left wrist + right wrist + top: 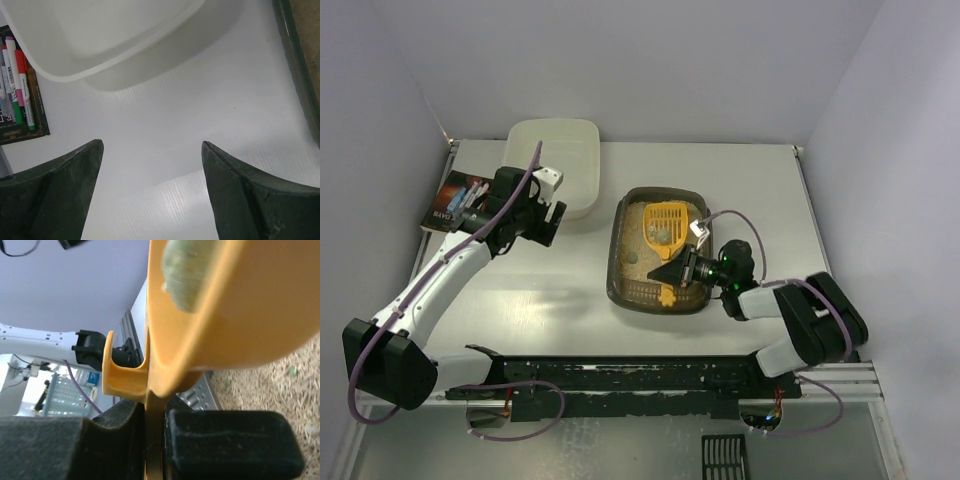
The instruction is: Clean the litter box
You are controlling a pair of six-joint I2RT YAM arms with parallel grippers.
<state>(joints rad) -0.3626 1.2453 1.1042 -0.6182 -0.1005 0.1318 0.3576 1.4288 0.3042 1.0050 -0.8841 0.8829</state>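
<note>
Yellow plastic fills your right wrist view: the right gripper [682, 271] is clenched on the handle of a slotted scoop [666, 228], with the thin handle pinched between both fingers [235, 450]. From that gripper the scoop's bowl reaches toward 12 o'clock over the litter box [617, 255]. The bowl carries one grey-green clump [186, 275]. You cannot tell from these views whether the bowl touches the litter [282, 385] or sits just above it.

The litter box, a dark translucent tray, stands on the white table [550, 300] a little toward 3 o'clock from the table's middle. A second small clump [631, 255] lies in the sand at the scoop's 8 o'clock, near the box's left wall.

Your left gripper [152, 145] is released, with its fingers spread wide and only bare table between them. It hangs just at the 6 o'clock edge of the cream-white tub [560, 160], which sits toward 11 o'clock on the table. The litter box is near the left gripper's 3 o'clock, apart from it. A pack of markers [455, 200] lies at the gripper's 9 o'clock, by the table's left edge.
</note>
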